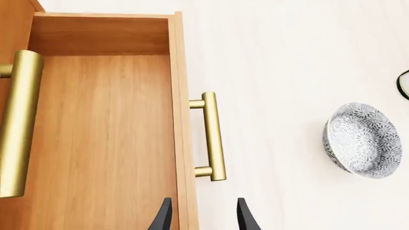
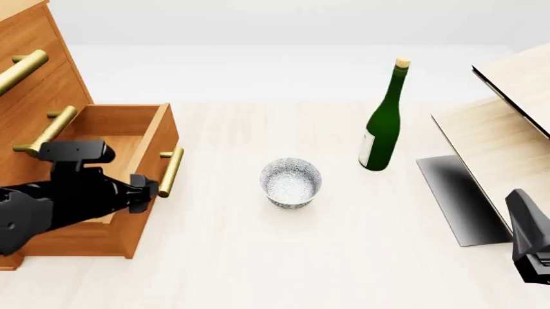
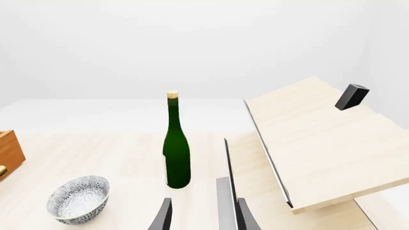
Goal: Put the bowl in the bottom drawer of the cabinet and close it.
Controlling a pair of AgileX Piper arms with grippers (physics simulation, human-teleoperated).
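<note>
The speckled white bowl [image 2: 292, 183] stands upright on the table, right of the cabinet [image 2: 35, 84]. The bottom drawer [image 2: 129, 138] is pulled out and nothing lies inside it. Its brass handle [image 2: 170, 172] faces the bowl. My left gripper [image 2: 146, 191] hovers at the drawer's front wall, open and holding nothing. In the left wrist view the left gripper [image 1: 203, 218] straddles that wall, with the handle [image 1: 211, 136] just ahead and the bowl [image 1: 363, 140] off to the side. My right gripper [image 3: 203, 218] is open, far from the bowl [image 3: 78, 199].
A tall green bottle [image 2: 382, 122] stands behind and right of the bowl. Pale slanted wood panels [image 2: 507, 135] on a grey stand [image 2: 460, 199] fill the right side. The right arm [image 2: 529, 238] sits at the lower right edge. Two upper drawers with brass handles [image 2: 22, 71] are shut.
</note>
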